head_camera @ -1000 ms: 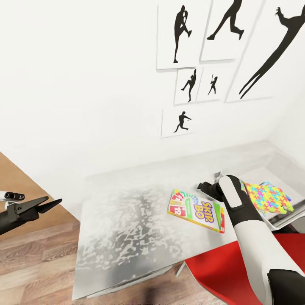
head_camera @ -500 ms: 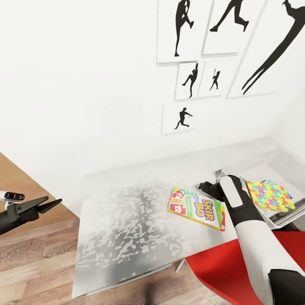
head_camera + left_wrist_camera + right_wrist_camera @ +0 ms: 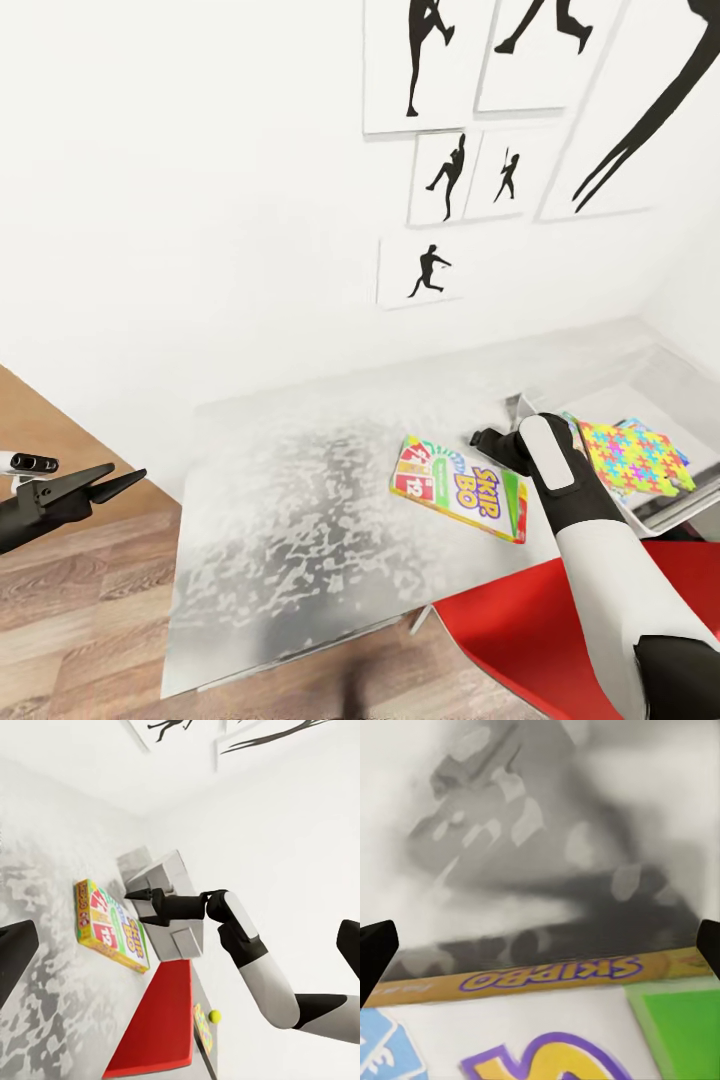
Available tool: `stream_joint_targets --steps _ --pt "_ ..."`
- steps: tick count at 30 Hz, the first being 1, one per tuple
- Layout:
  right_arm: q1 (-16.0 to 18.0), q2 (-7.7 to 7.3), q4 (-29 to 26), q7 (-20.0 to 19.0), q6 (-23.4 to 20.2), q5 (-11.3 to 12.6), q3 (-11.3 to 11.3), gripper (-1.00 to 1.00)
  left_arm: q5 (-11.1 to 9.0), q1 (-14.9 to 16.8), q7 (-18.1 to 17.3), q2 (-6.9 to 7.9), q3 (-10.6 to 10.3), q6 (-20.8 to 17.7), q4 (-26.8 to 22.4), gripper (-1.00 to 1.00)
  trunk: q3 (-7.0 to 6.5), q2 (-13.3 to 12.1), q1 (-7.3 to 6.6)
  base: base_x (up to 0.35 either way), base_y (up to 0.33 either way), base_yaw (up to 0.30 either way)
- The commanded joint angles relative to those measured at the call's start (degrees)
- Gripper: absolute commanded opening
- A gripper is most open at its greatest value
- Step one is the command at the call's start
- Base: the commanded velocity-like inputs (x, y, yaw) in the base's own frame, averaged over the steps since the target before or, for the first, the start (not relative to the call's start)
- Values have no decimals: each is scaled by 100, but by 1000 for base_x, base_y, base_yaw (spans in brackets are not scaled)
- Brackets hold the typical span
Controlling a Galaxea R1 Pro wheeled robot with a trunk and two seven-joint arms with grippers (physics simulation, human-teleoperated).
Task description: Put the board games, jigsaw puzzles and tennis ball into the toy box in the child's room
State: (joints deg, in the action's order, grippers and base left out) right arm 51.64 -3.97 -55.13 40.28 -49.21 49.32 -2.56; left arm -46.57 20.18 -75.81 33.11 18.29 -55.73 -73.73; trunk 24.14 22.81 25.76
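Note:
The long Skip-Bo board game (image 3: pixel 458 488) lies flat on the pale table (image 3: pixel 300 500). My right gripper (image 3: pixel 484 438) hangs open just over its far edge, between it and the toy box (image 3: pixel 672 514). Its fingertips (image 3: pixel 375 949) stand wide apart above the box lid (image 3: pixel 555 1035). A mosaic jigsaw puzzle (image 3: pixel 632 458) lies inside the toy box. My left gripper (image 3: pixel 125 475) is open over the floor, well off the table's left end. In the left wrist view, the tennis ball (image 3: pixel 215 1016) sits beyond the red chair, next to a flat colourful piece (image 3: pixel 202 1029).
A red swivel chair (image 3: pixel 520 640) stands at the table's near edge under my right arm. The white wall with black silhouette pictures (image 3: pixel 420 272) runs behind the table. Wood-plank floor (image 3: pixel 80 610) lies to the left.
The head view has shifted a little, so the pictures and table sit slightly differently. Both arms hold about the same places.

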Motion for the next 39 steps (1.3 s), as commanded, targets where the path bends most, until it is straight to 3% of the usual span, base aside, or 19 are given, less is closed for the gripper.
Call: stream_joint_targets --steps 1,39 --pt "4 0 -9 58 -10 60 0 100 -19 3 -4 2 -1 -52 -1 100 19 11 3 0 -4 0" --pt "4 2 -6 50 -10 61 10 100 -19 3 -4 11 -1 -52 -1 100 71 11 3 -24 -40 0"
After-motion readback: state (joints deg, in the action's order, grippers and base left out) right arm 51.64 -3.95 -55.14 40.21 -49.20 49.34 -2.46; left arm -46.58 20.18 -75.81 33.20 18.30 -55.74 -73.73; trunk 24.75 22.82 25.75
